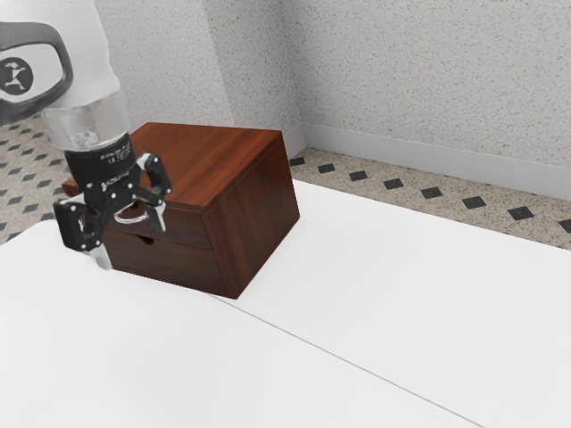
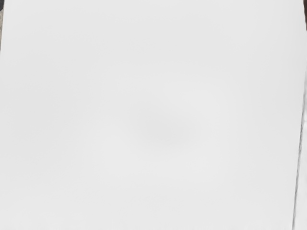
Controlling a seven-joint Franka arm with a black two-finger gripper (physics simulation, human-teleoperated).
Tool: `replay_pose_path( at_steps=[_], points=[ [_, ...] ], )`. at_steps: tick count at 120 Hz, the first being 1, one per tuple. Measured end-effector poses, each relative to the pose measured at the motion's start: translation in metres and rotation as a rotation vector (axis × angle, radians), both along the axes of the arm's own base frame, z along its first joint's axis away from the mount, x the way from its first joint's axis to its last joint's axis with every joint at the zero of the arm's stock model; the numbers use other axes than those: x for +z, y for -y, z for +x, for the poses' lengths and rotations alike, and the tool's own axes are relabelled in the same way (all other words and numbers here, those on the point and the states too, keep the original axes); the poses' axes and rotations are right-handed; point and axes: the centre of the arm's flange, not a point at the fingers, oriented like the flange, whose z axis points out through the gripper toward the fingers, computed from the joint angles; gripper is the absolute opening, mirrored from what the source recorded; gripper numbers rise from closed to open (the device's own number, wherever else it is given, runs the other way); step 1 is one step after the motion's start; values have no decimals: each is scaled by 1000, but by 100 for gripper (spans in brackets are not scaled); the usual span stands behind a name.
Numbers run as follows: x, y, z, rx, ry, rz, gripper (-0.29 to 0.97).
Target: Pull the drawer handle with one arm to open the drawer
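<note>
Counter [image 1: 401, 294]: white and smooth; I see a thin seam [image 1: 357, 364] crossing it at a slant.
Counter from my wrist [image 2: 153, 72]: plain white with a faint grey shadow [image 2: 160, 129] at the middle.
Floor [image 1: 500, 192]: speckled beige with small black diamond tiles [image 1: 393, 184].
Wall [image 1: 428, 62]: pale, rough-textured.
Baseboard [image 1: 446, 156]: light strip where wall meets floor.

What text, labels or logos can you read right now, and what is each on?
No words can be read in either view.
White print on the gripper body: too small to read.
White emblem on the arm's grey link: a symbol, no letters.
No marks on the wooden drawer cabinet or the white table.
</note>
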Motion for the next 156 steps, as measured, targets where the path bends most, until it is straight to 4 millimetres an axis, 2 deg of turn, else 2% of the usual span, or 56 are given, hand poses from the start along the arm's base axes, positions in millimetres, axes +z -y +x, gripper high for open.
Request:
replay_pose_path(
  at_steps=[9,23,35,46,61,96,110,133,147,156],
  points=[
    [-9,-2,7,3,30,-6,68],
    [-4,-2,8,1,90,3,68],
    [-3,-20,14,39,110,12,68],
    [-6,-28,23,55,116,20,68],
    [-22,-62,32,127,104,27,68],
    [-47,-78,56,174,105,48,68],
    [-61,-100,64,201,109,37,68],
    [-69,-122,64,221,140,41,68],
    [-72,-129,53,233,152,51,68],
    [-72,-139,48,249,161,54,68]
  ],
)
